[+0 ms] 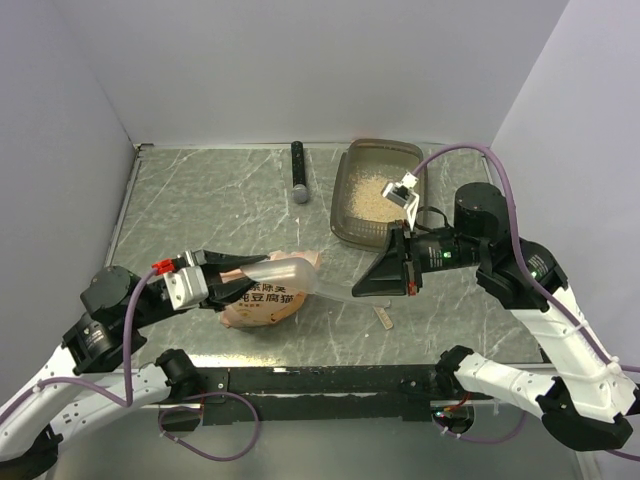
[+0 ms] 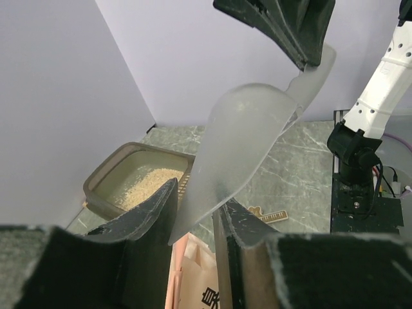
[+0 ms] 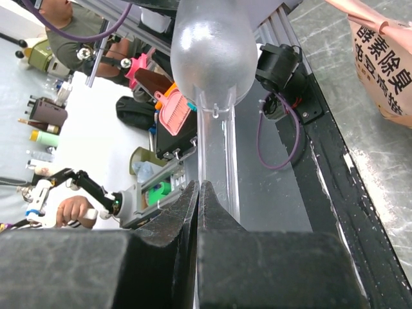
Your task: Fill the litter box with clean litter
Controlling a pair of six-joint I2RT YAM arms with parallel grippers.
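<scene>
Scoop (image 2: 244, 141), frosted plastic, rounded bowl pinched by left fingers (image 2: 145, 225), handle by right fingers (image 3: 187, 212).

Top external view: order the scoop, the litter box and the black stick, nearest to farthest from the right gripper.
1. Scoop, its handle held by the right gripper.
2. Litter box, just behind it.
3. Black stick, farther back, left of the box.

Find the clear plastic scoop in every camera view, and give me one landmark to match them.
Top external: the scoop is left of centre, lying across the top of the orange-pink pouch.
Left wrist: the scoop fills the middle; the pouch is at the bottom edge.
Right wrist: the scoop is at top centre, handle running downward; the pouch is at top right.
Shared landmark: the pouch.
</scene>
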